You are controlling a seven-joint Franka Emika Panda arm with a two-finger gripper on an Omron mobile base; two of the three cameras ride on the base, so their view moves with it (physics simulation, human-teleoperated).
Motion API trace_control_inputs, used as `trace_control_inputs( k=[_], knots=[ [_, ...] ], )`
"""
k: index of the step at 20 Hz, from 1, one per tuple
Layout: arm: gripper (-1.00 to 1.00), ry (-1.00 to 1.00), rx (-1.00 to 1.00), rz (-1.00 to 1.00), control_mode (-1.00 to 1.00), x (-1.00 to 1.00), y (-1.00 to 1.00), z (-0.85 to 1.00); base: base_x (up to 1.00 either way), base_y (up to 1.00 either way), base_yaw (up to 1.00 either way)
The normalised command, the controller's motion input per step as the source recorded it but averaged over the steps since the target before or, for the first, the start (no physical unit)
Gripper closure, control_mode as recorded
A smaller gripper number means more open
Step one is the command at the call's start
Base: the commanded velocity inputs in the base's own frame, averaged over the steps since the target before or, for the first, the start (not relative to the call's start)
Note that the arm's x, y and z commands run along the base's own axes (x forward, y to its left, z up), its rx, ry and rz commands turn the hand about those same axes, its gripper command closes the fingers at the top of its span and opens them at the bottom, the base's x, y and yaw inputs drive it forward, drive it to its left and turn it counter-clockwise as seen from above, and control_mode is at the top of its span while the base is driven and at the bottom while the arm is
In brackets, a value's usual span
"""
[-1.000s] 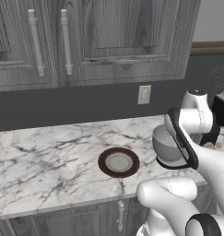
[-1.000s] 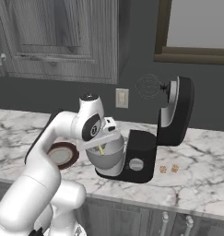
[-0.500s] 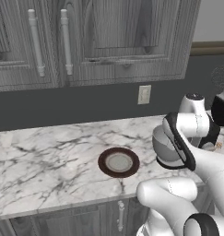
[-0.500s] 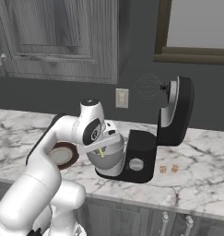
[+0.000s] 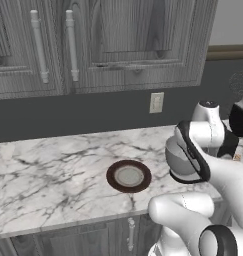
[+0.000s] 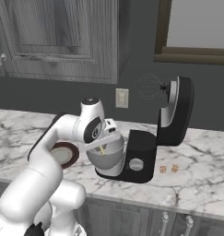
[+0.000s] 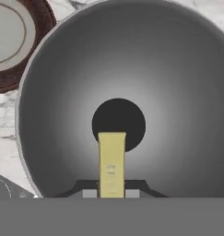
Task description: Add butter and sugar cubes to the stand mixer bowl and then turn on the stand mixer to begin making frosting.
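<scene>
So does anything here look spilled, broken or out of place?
Nothing stands out. The gripper holds the butter over the stand mixer bowl, the mixer head is tilted back, and two sugar cubes sit on the counter beside it.

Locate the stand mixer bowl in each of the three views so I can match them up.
Left base view: stand mixer bowl at right, mostly behind the arm.
Right base view: centre, on the black stand mixer.
Hand view: seen from above, the butter held over it.
Shared landmark: the brown plate beside the bowl.

No readable text, label, brand, number or sign anywhere; the stand mixer (image 6: 150,138), cabinets (image 5: 93,45) and counter (image 5: 53,170) carry no lettering
</scene>
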Motion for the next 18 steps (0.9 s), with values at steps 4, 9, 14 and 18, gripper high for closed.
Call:
trace_control_inputs(
  k=[4,9,14,18],
  knots=[
    [1.0,0.0,0.0,0.08,-1.0,0.4,0.01,0.0,0.0,0.0,0.0],
    [1.0,0.0,0.0,0.07,-1.0,0.39,0.01,-0.05,0.0,0.0,0.0],
    [1.0,0.0,0.0,0.01,-1.0,0.05,0.0,-0.34,0.0,0.0,0.0],
    [1.0,0.0,0.0,0.0,-1.0,0.03,0.0,-0.33,0.0,0.0,0.0]
  ],
)
